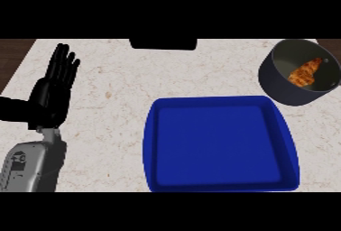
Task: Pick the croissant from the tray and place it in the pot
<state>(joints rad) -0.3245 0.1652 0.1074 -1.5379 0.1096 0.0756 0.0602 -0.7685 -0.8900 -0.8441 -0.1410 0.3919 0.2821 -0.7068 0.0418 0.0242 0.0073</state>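
The croissant (306,72) is already inside the pot (285,92), at the far right of the counter (113,85). It lies against the inner wall, with its long axis running from near-left to far-right, one tip pointing up toward the far rim. The blue tray (220,182) sits near the middle, just to the near-left of the pot, and nothing shows in it.

Only one hand is visible. The left hand (53,88) stands at the left side of the view, fingers straight and pointing to the far side, holding nothing; it looks to be at rest. The right hand does not show at all, so nothing can be said about its fingers.

From the left hand, the croissant lies well apart, across the whole tray, to the right and a little farther. The pot is on the right side, so the right arm would be the nearer one to it.

Judging from how the things lie, the placing seems done; what remains is probably only for the arms to settle.
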